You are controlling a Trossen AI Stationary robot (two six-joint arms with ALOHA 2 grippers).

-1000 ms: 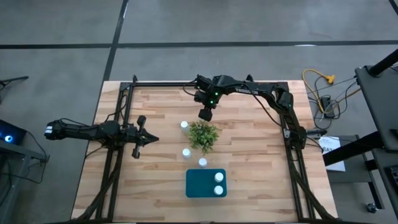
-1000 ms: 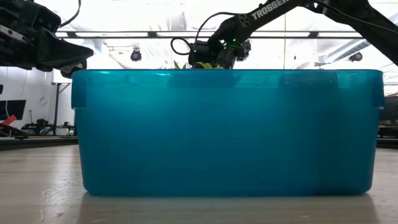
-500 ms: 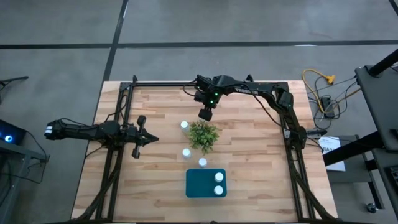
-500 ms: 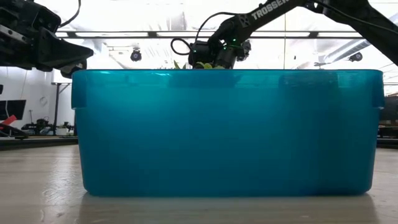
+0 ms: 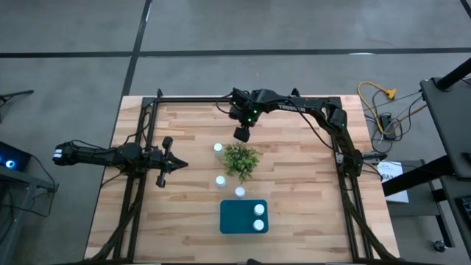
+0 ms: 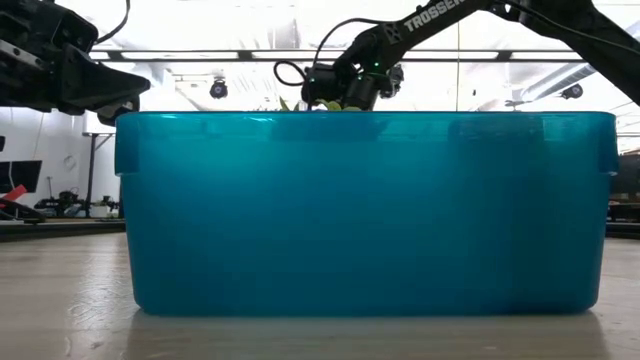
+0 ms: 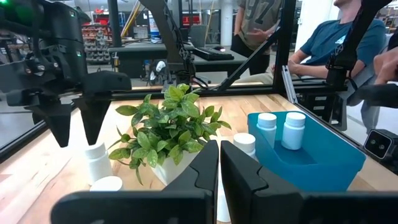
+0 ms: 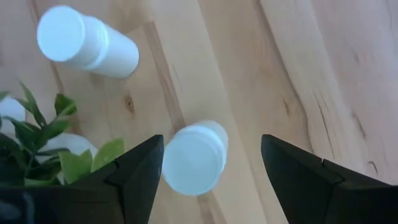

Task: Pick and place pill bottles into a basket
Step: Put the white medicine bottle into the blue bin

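The right gripper [image 8: 211, 162] hangs over the far half of the counter [image 5: 294, 191] with its fingers [image 8: 140, 171] spread wide and empty. Between them, seen from above in the right wrist view, stands an upright pill bottle [image 8: 194, 157], not touched by either finger. A second pill bottle [image 8: 84, 42] stands a little apart from it on the wood, and leaves of the plant [image 8: 37, 140] reach in beside the first.

From above, this gripper sits just beyond the plant's far edge, with one bottle [image 5: 218, 148] near it on the plant's left side. Two more bottles stand on the near side of the plant, one [image 5: 220, 180] to its near left and another [image 5: 240, 192] closer to the basket [image 5: 235, 218]. The basket is teal and sits near the front edge of the counter, with two bottles [image 5: 259, 210] inside along its right side. In the low view its blue wall fills most of the frame.

White lettering on the right arm's upper link [image 6: 440, 15] reads "TROSSE", the rest cut off by the frame's edge.

The left gripper [image 7: 219, 163] waits at the left side of the counter, its fingers closed together with nothing between them, pointing toward the plant.

Beyond the counter, two people [image 7: 339, 37] show in the left wrist view, one seated and one standing.
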